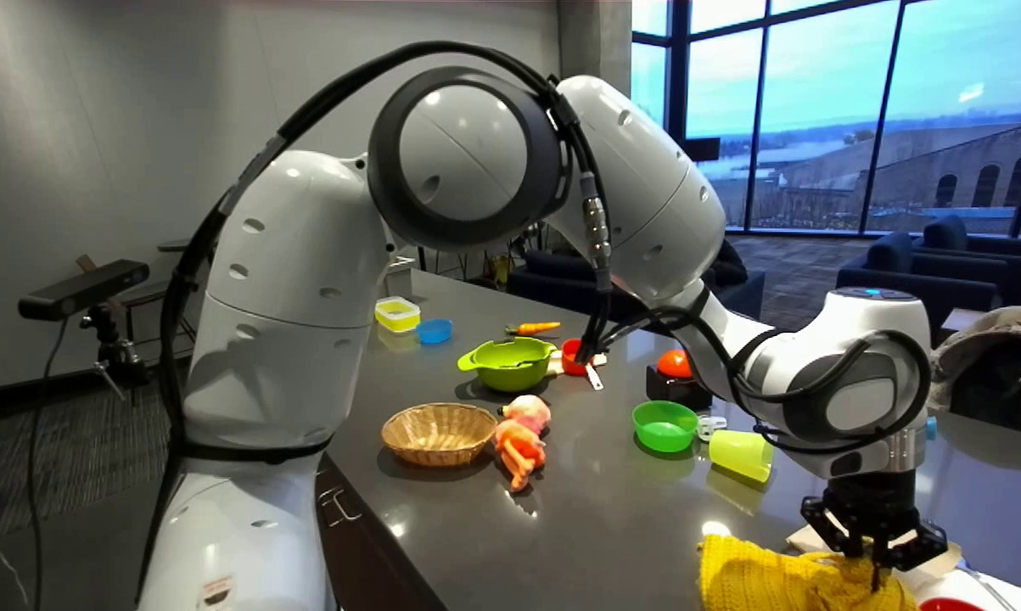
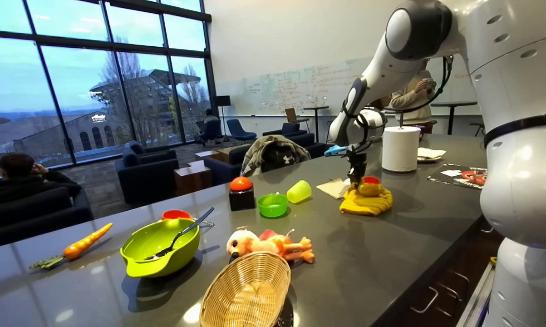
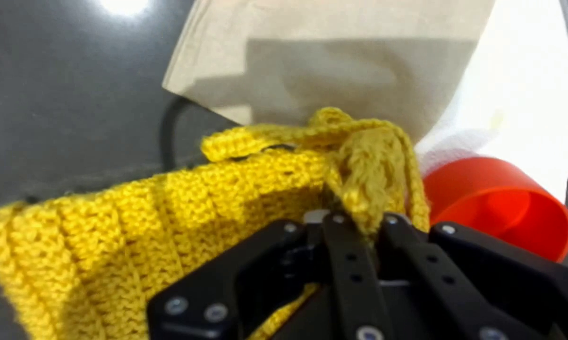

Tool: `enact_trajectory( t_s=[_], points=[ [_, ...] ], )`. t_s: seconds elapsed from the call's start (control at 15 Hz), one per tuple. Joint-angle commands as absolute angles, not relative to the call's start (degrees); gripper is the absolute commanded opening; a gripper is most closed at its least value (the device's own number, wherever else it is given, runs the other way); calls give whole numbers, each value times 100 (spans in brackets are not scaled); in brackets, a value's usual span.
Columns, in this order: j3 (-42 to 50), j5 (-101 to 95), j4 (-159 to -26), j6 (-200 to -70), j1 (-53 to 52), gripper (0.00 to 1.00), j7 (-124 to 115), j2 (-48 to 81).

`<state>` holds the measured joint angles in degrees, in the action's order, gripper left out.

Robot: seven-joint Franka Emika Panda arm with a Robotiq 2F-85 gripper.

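Observation:
A yellow knitted piece of cloth lies on the dark counter, at the bottom of an exterior view [image 1: 752, 577], on the right of an exterior view [image 2: 366, 205] and across the wrist view [image 3: 99, 241]. My gripper [image 3: 366, 226] points down at it, and a bunched part of the cloth is pinched between its fingertips. The gripper also shows in both exterior views [image 1: 875, 556] [image 2: 356, 181]. Most of the cloth rests on the counter. A red cup [image 3: 496, 203] stands upright just beside the gripper. A brown napkin [image 3: 302, 61] and a white paper [image 3: 524, 89] lie beside the cloth.
A yellow-green cup [image 1: 741, 456] lies on its side near a small green bowl [image 1: 664, 428] and a black box with an orange dome [image 2: 241, 197]. A plush toy [image 1: 520, 437], wicker basket [image 1: 439, 437], green bowl [image 2: 161, 250] and carrot [image 2: 80, 247] lie farther off. A white cylinder [image 2: 400, 150] stands behind the gripper.

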<state>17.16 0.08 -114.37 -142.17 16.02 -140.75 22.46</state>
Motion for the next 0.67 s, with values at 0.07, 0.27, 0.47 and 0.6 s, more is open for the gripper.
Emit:
enact_trajectory(
  t_s=[0.07, 0.27, 0.47, 0.6],
  points=[
    [1592, 399, -11576, -14282, 1283, 2, -14074, 2305],
    [1509, 480, -11676, -14358, 1056, 2, -14129, 2291],
    [1350, 635, -11752, -14457, 895, 2, -14038, 2195],
    [1219, 708, -11767, -14553, 746, 2, -14022, 2129]
  ],
)
